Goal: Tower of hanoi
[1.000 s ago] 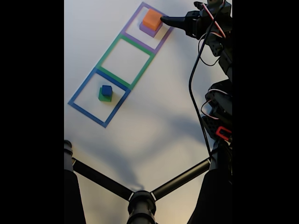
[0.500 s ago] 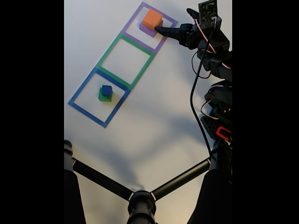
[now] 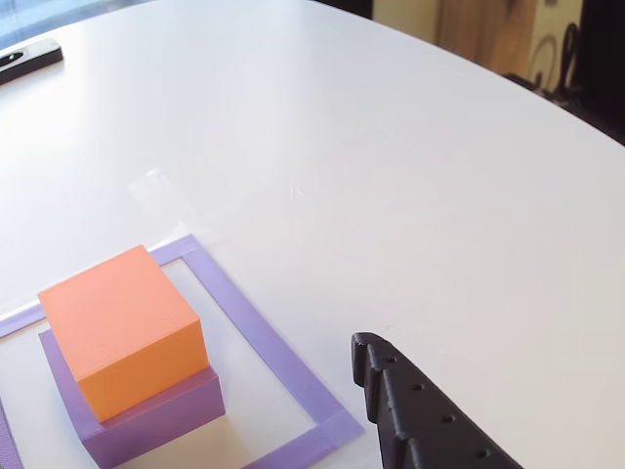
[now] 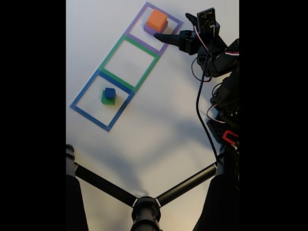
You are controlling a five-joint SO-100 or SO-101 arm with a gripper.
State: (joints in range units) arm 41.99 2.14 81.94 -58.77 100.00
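An orange cube [image 4: 157, 19] [image 3: 122, 325] sits on a wider purple block [image 4: 150, 31] [image 3: 156, 418] inside the purple taped square [image 4: 169, 42] [image 3: 264, 342]. The green taped square [image 4: 111, 52] beside it has nothing in it. In the blue taped square [image 4: 85, 89], a small blue cube [image 4: 110, 93] rests on a green block [image 4: 106, 101]. My gripper [image 4: 172, 26] hovers just right of the orange stack, open and holding nothing. Its long black finger [image 4: 168, 37] [image 3: 415, 410] reaches over the purple square's edge without touching the blocks.
The arm with its cables [image 4: 219, 72] fills the right side of the fixed view. Black stand legs [image 4: 144, 202] cross the bottom. In the other view a dark flat device [image 3: 29, 61] lies at the far left, and the white table's rim [image 3: 547, 98] curves along the top right.
In the fixed view the gripper has swung down and left, from level with the orange cube's top to beside the stack's lower right. The blocks have not moved.
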